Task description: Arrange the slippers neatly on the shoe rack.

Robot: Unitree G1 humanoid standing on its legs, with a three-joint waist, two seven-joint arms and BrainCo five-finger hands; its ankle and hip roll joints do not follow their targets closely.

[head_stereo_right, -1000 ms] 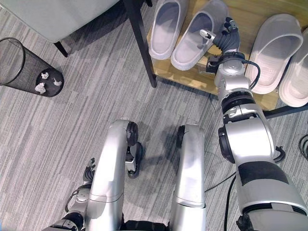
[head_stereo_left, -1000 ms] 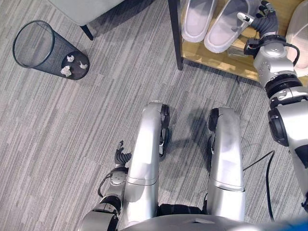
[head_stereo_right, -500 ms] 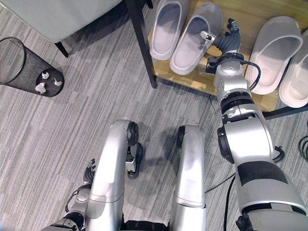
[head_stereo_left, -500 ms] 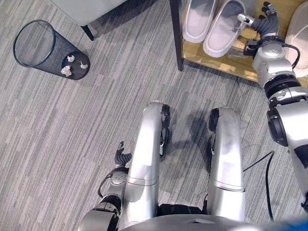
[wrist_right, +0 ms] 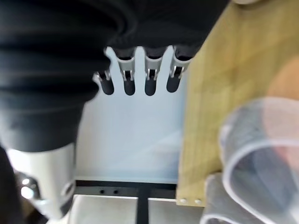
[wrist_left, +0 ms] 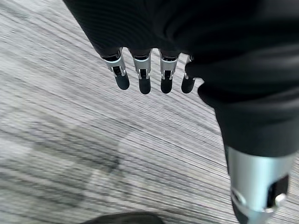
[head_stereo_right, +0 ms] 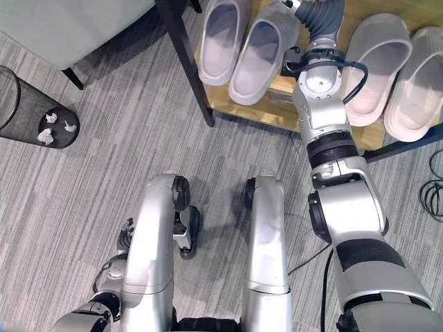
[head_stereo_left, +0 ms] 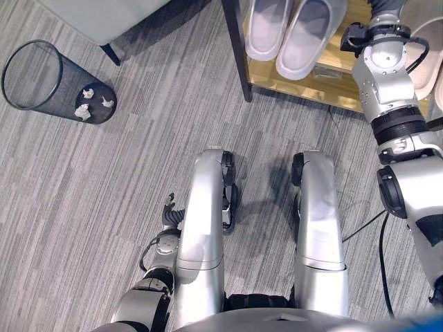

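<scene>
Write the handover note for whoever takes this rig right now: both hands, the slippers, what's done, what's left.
Right hand: open, holding nothing, reached out over the shoe rack.
Left hand: open, idle, low over the carpet by the robot's side.
Slippers: grey pair side by side at the rack's left end; pale pair side by side at the right end.
Done: all four slippers shown sit on the shelf in pairs.
Left: apparently nothing but pulling the right arm back; the grey pair lies slightly angled, so check alignment.

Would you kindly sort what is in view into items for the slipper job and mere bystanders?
Job: grey slippers, beige slippers, shoe rack, right hand.
Bystanders: mesh bin holding crumpled paper, left hand.
</scene>
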